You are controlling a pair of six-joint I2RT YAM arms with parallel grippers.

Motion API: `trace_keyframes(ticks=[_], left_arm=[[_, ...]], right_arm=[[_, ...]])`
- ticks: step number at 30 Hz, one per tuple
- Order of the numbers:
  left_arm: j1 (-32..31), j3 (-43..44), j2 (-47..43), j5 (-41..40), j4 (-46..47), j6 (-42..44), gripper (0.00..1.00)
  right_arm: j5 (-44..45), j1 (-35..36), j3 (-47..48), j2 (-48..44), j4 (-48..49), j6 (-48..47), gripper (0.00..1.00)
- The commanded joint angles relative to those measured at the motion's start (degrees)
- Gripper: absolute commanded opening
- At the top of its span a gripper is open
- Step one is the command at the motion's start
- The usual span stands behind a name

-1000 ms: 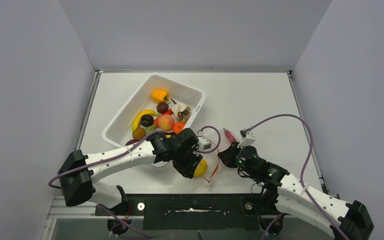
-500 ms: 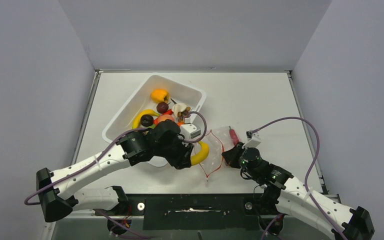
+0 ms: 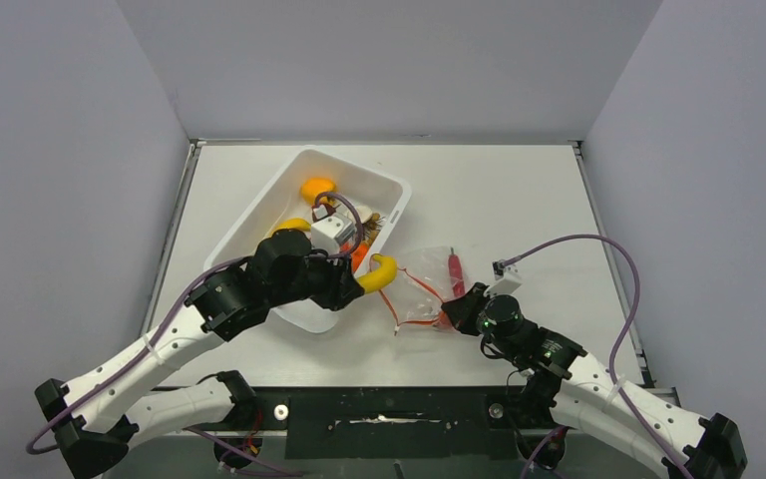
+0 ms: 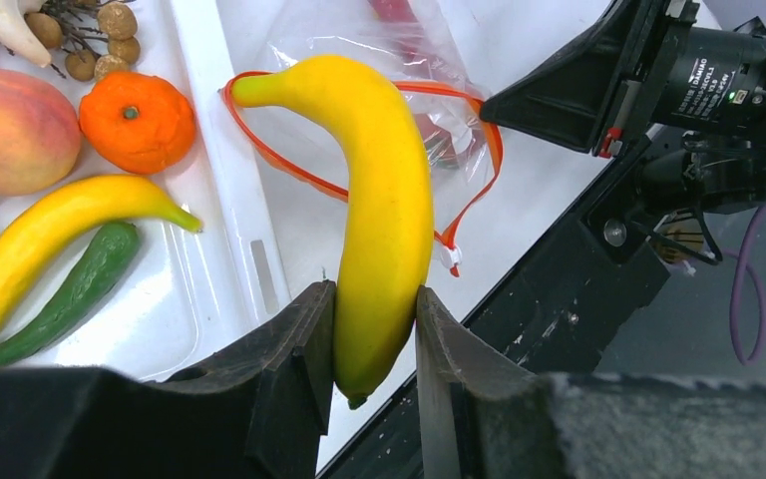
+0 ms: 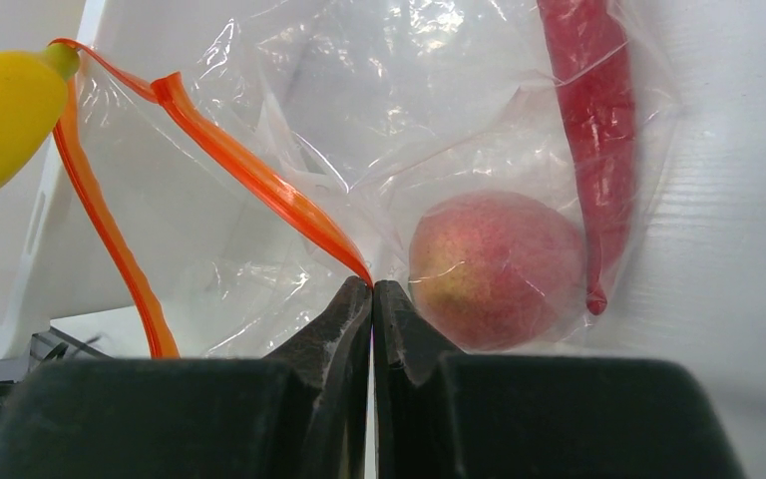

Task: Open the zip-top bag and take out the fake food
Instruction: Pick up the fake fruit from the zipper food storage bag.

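Note:
The zip-top bag (image 3: 421,286) lies open on the table, its orange zip strip (image 5: 249,170) spread in a loop. My right gripper (image 5: 372,289) is shut on the strip at the bag's near corner (image 3: 449,317). Inside the bag (image 5: 289,130) lie fake food pieces: a peach (image 5: 494,264) and a red chili (image 5: 593,110). My left gripper (image 4: 374,314) is shut on a yellow banana (image 4: 384,200), its tip caught on the bag's orange strip. In the top view the banana (image 3: 377,272) hangs beside the white tub's near right wall, with the left gripper (image 3: 349,282) just left of it.
The white tub (image 3: 391,185) stands left of the bag and holds several toy foods: a peach (image 4: 10,130), a mandarin (image 4: 138,120), another banana (image 4: 50,235) and a cucumber (image 4: 70,294). The black front rail (image 3: 389,409) runs close behind both wrists.
The left arm has carried the banana from beside the bag's mouth, away from the front edge and left toward the tub. The bag is still open; the right gripper keeps its hold.

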Motion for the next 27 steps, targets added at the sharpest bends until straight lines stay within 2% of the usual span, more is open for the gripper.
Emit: trace_keyframes(ticks=[1,6,13,19,22,24,27], left_arm=[[3.4,0.0,0.2,-0.2,5.9,1.6,0.00],[6.5,-1.6,-1.4,11.6,11.6,2.5,0.00],[12.5,-1.0,-2.1,30.7,14.0,2.5,0.00],[14.9,-2.3,-0.2,44.6,18.0,0.0,0.00],[14.8,-2.6,1.1,44.7,18.3,-0.5,0.00],[14.9,-2.1,1.3,40.8,17.7,-0.1,0.00],[14.9,-0.9,-0.2,26.9,16.2,-0.3,0.00]], right_arm=[[1.5,-0.6,1.3,0.2,-0.7,-0.2,0.01],[1.8,-0.6,1.5,0.0,-1.5,-0.3,0.01],[2.0,-0.6,1.4,-0.3,-1.8,-0.1,0.01],[1.8,-0.6,1.3,-0.1,-1.6,-0.1,0.01],[1.8,-0.6,1.4,-0.3,-1.7,-0.2,0.01],[1.9,-0.6,1.4,-0.4,-2.0,0.0,0.01],[2.1,-0.7,1.4,-0.3,-2.9,0.4,0.01]])
